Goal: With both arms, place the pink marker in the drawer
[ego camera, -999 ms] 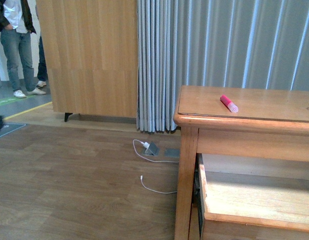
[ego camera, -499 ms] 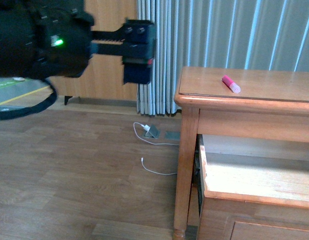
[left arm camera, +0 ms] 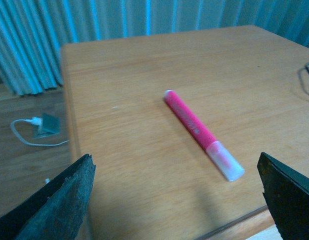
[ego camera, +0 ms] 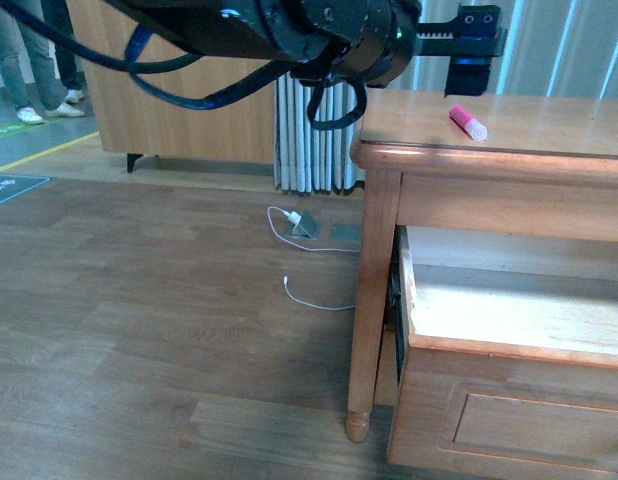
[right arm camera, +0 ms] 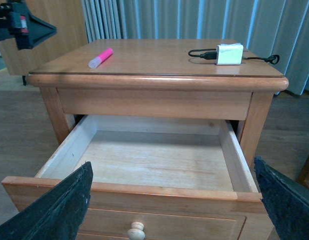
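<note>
The pink marker (ego camera: 467,122) lies flat on the top of the wooden dresser (ego camera: 549,120), pale cap toward the front edge. My left gripper (ego camera: 469,60) hovers open above and to the left of it. In the left wrist view the marker (left arm camera: 202,132) lies between and beyond the spread fingertips of the left gripper (left arm camera: 174,157), touching neither. The drawer (right arm camera: 144,192) is pulled out and holds nothing, its round knob (right arm camera: 136,231) facing my right gripper (right arm camera: 172,162). That gripper is open in front of the drawer. The marker (right arm camera: 100,57) and the left gripper (right arm camera: 24,25) also show there.
A white charger (right arm camera: 229,53) with a black cable sits on the dresser top's far side from the marker. On the floor lie a white cable (ego camera: 314,300) and a plug (ego camera: 307,225). A wooden cabinet (ego camera: 179,110) and grey curtain (ego camera: 309,150) stand behind. People's legs (ego camera: 19,60) show far left.
My left arm has swung in from the left and now reaches over the dresser top near the marker. The front view has shifted, showing more of the drawer front. The marker has not moved.
</note>
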